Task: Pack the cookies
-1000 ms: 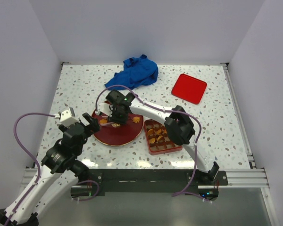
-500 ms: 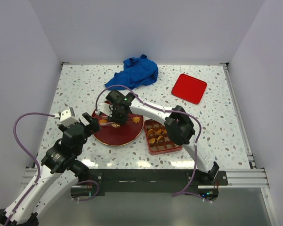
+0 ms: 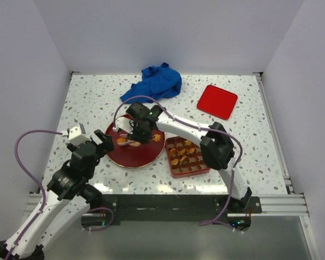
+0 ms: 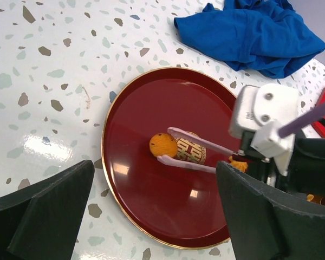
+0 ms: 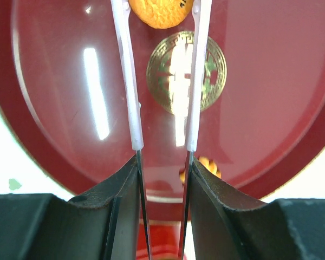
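Right gripper [image 4: 164, 145] is pinching a round cookie [image 4: 162, 145] over the plate [image 4: 130, 179], its fingers [image 5: 128, 81] crossing the gold emblem [image 5: 162, 73], while the top and left wrist views are showing the red square tray [image 3: 217, 101].

One desk [image 3: 86, 103] carries one dark red round plate [image 3: 124, 157], one red compartment tray [image 3: 189, 173], one flat red lid [image 3: 218, 101] and one blue cloth [image 3: 156, 84]. Two cookies are on the plate: one round cookie [image 4: 163, 145] and one flower-shaped cookie [image 3: 157, 137]. The tray holds several more, too small to count surely. Two tools are in view: the left tool [image 3: 104, 142] and the right tool [image 3: 131, 143].
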Controlling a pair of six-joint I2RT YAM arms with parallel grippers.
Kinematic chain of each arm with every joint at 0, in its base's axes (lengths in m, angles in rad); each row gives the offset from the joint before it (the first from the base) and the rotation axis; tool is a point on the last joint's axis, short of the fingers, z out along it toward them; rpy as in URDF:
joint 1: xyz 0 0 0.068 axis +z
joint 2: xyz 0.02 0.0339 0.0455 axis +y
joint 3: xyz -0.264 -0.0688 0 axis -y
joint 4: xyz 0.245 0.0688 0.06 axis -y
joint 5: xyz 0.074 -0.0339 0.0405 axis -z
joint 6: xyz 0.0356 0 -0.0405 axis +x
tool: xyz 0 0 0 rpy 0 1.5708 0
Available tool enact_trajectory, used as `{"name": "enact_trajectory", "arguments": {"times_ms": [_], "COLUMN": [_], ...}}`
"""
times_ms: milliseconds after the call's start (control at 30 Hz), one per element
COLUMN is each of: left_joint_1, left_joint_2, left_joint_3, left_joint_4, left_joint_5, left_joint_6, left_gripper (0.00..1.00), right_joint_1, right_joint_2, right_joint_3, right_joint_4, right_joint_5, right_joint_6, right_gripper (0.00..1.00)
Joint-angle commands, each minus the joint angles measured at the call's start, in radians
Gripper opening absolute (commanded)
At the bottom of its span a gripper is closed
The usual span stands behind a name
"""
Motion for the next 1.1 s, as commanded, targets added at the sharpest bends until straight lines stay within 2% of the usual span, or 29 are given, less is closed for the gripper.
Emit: {"name": "enact_trajectory", "arguments": {"times_ms": [0,367,1067], "left_joint_1": [0.001,0.001,0.001], "left_joint_2": [-0.007,0.000,0.158], "left_joint_3": [0.019,0.013,-0.012], "left_joint_4": [0.040,0.060,0.269], "left_joint_5": [-0.007,0.010,0.116], "left_joint_6": [0.008,0.023,0.090], "left_gripper": [1.00,1.00,1.00], "right_joint_1": [0.000,-0.026,-0.245], "right_joint_2": [-0.122,-0.360,-0.975], "right_joint_3": [-0.043,-0.267,-0.718], "right_joint_4": [0.008,-0.038,-0.306], "right_joint_5": [-0.023,-0.012,0.073], "right_joint_6": [-0.004,-0.067,-0.140], "right_gripper": [0.22,0.22,0.22]}}
